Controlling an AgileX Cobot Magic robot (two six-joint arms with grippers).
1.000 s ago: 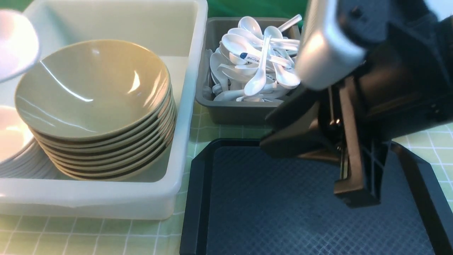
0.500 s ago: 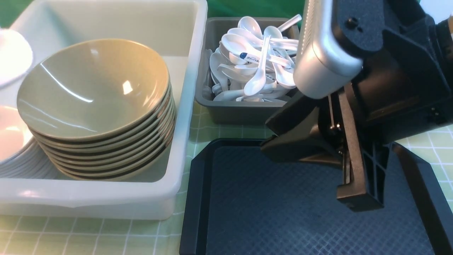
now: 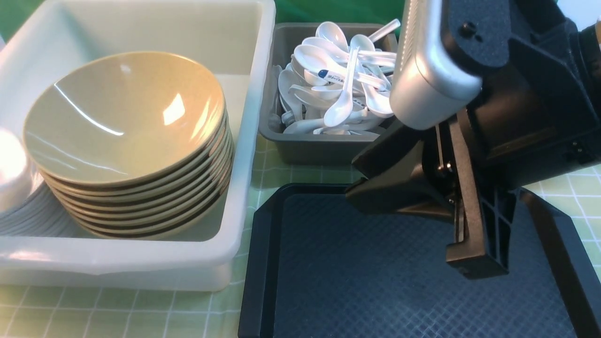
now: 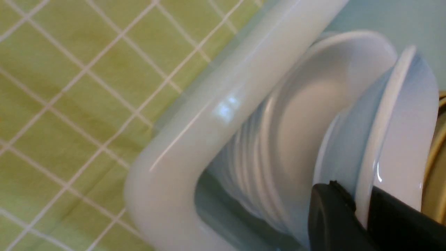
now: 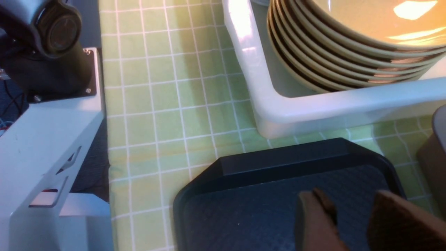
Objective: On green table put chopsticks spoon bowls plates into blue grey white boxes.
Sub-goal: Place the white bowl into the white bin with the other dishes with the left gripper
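Left end effector clamped on glossy white plate's rim, tilted over white stack by white box's corner. Right end effector apart, empty.

I work at a dish-sorting test bench, more lab than kitchen: a tabletop under green gridded cloth, sorting bins of stacked bowls and white spoons, and my white metal mounting frame bolted beside it.

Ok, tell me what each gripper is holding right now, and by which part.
The left gripper pinches a white dish by its rim, over the white stack in the white box. The right gripper holds nothing.
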